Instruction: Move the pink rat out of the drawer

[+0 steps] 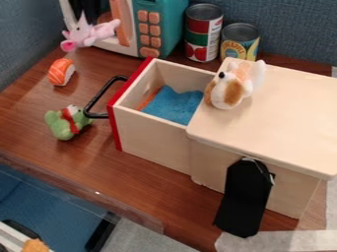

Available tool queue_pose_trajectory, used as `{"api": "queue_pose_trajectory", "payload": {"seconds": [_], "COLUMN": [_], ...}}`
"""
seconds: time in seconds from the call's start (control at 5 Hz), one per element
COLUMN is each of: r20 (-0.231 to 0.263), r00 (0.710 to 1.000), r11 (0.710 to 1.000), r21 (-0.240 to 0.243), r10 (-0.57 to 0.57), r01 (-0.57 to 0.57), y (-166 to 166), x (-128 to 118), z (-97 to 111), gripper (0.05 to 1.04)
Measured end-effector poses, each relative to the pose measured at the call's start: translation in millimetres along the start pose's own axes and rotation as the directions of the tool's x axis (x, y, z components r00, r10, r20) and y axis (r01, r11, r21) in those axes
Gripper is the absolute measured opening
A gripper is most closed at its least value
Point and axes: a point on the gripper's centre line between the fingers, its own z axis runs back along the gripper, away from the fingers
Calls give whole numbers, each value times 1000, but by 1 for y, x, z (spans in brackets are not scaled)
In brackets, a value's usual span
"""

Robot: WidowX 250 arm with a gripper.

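The pink rat (84,34) is outside the drawer, at the upper left, in front of the toy microwave. The wooden drawer (154,143) with its red front stands open toward the left, its black handle (103,96) sticking out. Inside the drawer lies a blue cloth (174,105), with a bit of something orange beside it.
A brown and white plush dog (227,91) sits on the wooden box top (289,118). Left of the drawer are a green plush toy (64,123) and a toy sushi (61,72). Behind stand a teal microwave (170,24) and two cans (203,33). A black flap (245,199) hangs in front.
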Motion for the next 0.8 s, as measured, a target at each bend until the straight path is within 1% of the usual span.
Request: {"api": "queue_pose_trajectory", "payload": {"seconds": [0.2, 0.4, 0.6, 0.8], "r20": [23, 39, -8, -12], "r00": [999, 996, 995, 994], "r11": [998, 994, 991, 986], "r21": [46, 72, 91, 130], "r10": [44, 76, 95, 110], "r01": [-45, -79, -94, -108], "y": [10, 15, 19, 24], "x": [7, 6, 1, 0], "z": [-24, -44, -64, -63], "gripper": [109, 109, 133, 335]}}
